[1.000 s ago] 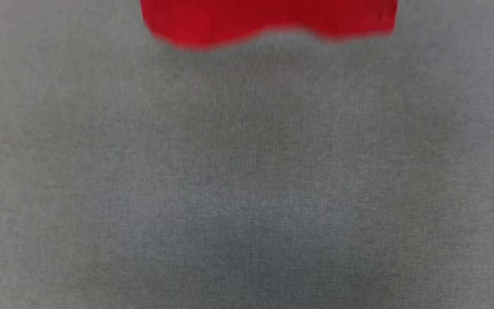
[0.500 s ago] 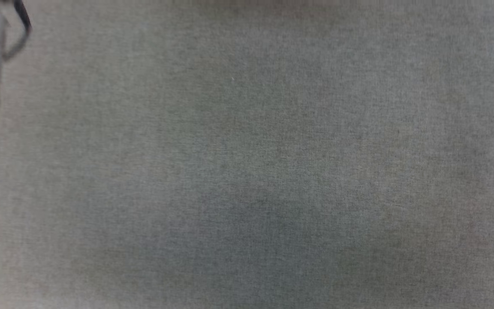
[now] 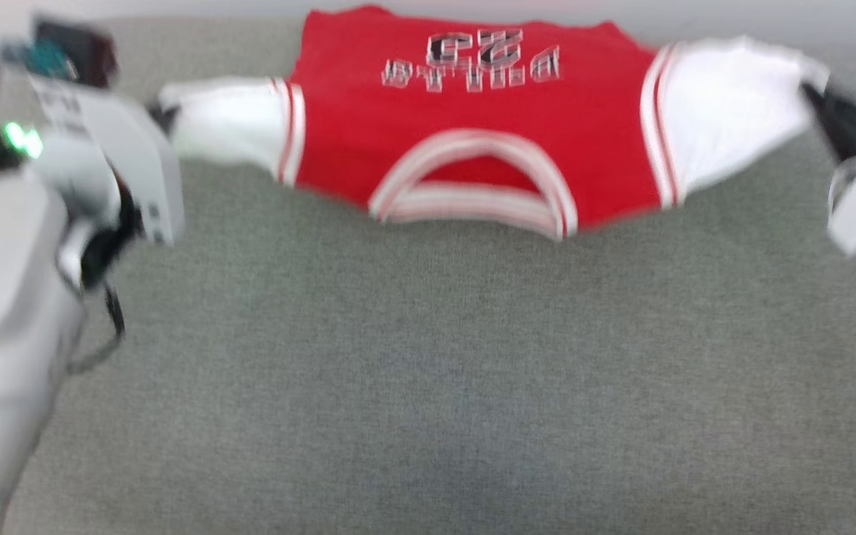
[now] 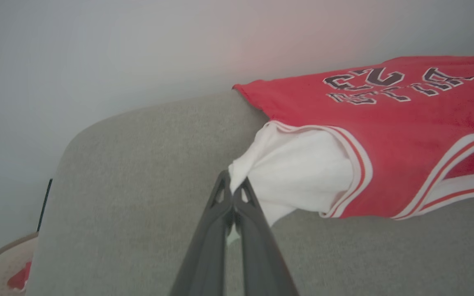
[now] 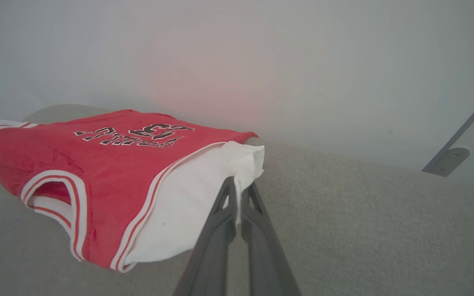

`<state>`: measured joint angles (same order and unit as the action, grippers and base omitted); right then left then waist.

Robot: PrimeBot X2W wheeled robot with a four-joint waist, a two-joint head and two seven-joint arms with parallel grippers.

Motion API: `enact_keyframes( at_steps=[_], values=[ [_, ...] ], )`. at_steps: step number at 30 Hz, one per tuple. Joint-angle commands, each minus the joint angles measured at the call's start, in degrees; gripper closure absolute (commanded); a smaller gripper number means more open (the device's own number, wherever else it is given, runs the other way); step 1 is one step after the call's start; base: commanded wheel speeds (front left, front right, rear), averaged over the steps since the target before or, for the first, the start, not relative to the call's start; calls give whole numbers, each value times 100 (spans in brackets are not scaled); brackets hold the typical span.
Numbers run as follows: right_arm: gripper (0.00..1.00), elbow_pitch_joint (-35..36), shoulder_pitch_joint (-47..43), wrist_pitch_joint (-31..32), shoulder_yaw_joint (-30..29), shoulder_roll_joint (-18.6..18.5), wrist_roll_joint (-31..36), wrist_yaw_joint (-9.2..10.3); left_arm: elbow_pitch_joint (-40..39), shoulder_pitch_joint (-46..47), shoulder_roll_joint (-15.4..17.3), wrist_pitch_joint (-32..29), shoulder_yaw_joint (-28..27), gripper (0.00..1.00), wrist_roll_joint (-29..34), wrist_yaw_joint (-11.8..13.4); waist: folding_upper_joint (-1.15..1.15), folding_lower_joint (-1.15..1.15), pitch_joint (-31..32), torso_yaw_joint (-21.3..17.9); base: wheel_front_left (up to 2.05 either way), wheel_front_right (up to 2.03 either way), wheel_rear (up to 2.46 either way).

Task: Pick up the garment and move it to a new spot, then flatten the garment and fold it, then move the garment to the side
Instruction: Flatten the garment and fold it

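The garment [image 3: 472, 126] is a red jersey with white sleeves, and its lettering reads upside down to me. It is stretched wide across the far part of the grey cushion [image 3: 428, 357], collar toward me. My left gripper [image 3: 159, 115] is shut on the tip of the left white sleeve [image 4: 298, 176]; the fingers [image 4: 220, 213] pinch the cloth. My right gripper [image 3: 814, 96] is shut on the right sleeve's tip [image 5: 245, 160], its fingers [image 5: 257, 213] closed on the fabric. Both sleeves are pulled outward and well off the surface.
A pale wall [image 5: 261, 61] rises right behind the cushion's far edge. A metal bracket [image 5: 447, 160] is fixed to it at the right. A red-and-white cloth [image 4: 12, 271] shows beyond the cushion's left end. Bare grey cushion lies between me and the garment.
The head camera has swung: before, it showed bare cushion with a red hem at the top, then just cushion and a forearm. Now the whole garment and both arms are in it.
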<state>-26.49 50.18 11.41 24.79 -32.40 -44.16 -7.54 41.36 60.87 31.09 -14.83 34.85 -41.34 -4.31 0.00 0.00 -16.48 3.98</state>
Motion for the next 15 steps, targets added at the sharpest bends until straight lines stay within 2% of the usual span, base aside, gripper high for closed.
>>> enact_keyframes(
  at_steps=[1, 5, 11, 15],
  values=[
    [100, 171, -357, 144, -41, -76, -158, 11, -349, -376, 151, -150, 5, 100, -89, 108, 0, 0, 384, -52, 0, 0, 0],
    [100, 760, -1328, 717, -133, -351, -418, 10, -1735, -1551, 661, -720, -46, 100, -392, 575, 0, 0, 566, -96, 0, 0, 0],
    [100, 1531, -2648, 1470, -525, -635, -750, 10, -3929, -3303, 1581, -1414, -230, 100, -874, 1536, 0, 0, 658, -137, 0, 0, 0],
    [100, 2004, -3433, 2008, -772, -766, -866, 10, -4962, -4274, 2104, -1619, -388, 100, -1155, 2105, 0, 0, 664, -158, 0, 0, 0]
  ],
)
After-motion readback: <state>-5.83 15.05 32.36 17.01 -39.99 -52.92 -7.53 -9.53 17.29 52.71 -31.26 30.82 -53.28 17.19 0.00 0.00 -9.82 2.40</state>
